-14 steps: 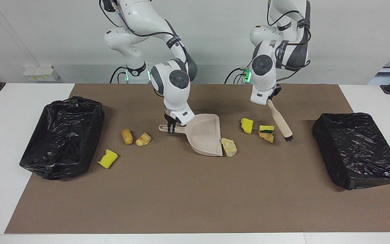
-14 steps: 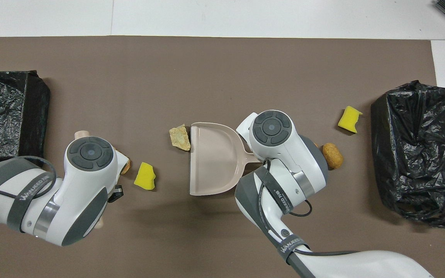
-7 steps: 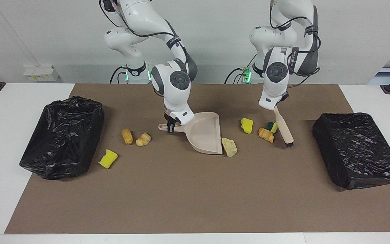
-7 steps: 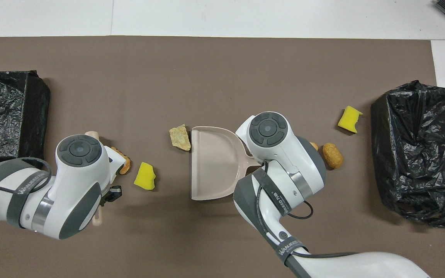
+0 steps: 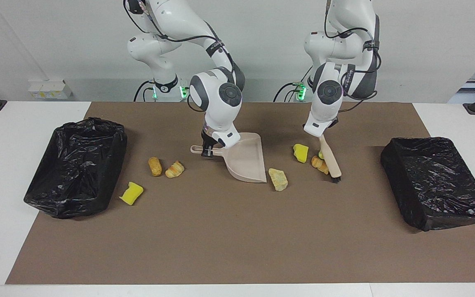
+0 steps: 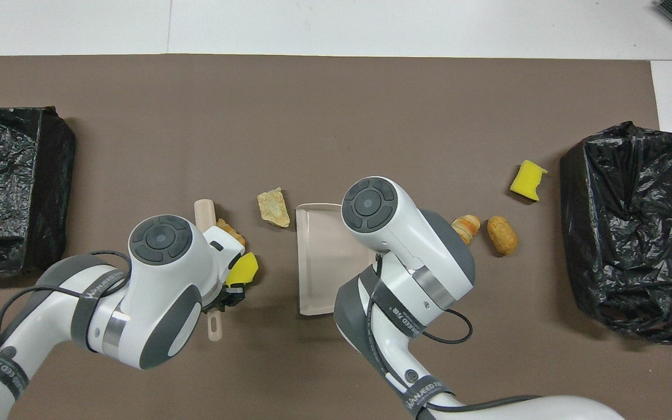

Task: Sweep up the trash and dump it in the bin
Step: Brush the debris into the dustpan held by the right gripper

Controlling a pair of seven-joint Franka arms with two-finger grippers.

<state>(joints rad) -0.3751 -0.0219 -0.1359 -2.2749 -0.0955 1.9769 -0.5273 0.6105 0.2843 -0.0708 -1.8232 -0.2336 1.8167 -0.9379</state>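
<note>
The dustpan (image 5: pixel 248 163) serves as the landmark: it is tipped up at its handle with only its open lip near the brown mat (image 5: pixel 237 247), and nothing lies in it, so by the look of things no trash has been collected or dumped yet and nearly the whole job remains. The right gripper (image 5: pixel 208 150) is clamped on the dustpan's handle, its arm bent down steeply from the base with the wrist over the pan. Beside the dustpan toward the left arm's end, the left gripper (image 5: pixel 322 138) is closed on the brush (image 5: pixel 330 161), held slanting down so the bristles touch the mat; a croissant bit (image 5: pixel 319 163) and a small green-backed sponge piece (image 5: pixel 319 155) lie against the brush, with a yellow sponge chunk (image 5: pixel 301 152) just beside them. A pale bread chunk (image 5: pixel 278 179) sits just off the pan's lip, slightly farther from the robots. Toward the right arm's end lie a brown bread roll (image 5: pixel 154 166), another croissant (image 5: pixel 175 169) and, farther out, a second yellow sponge (image 5: pixel 131 193). A black-lined bin (image 5: pixel 76 165) stands at that end and another bin (image 5: pixel 437 181) at the left arm's end.
</note>
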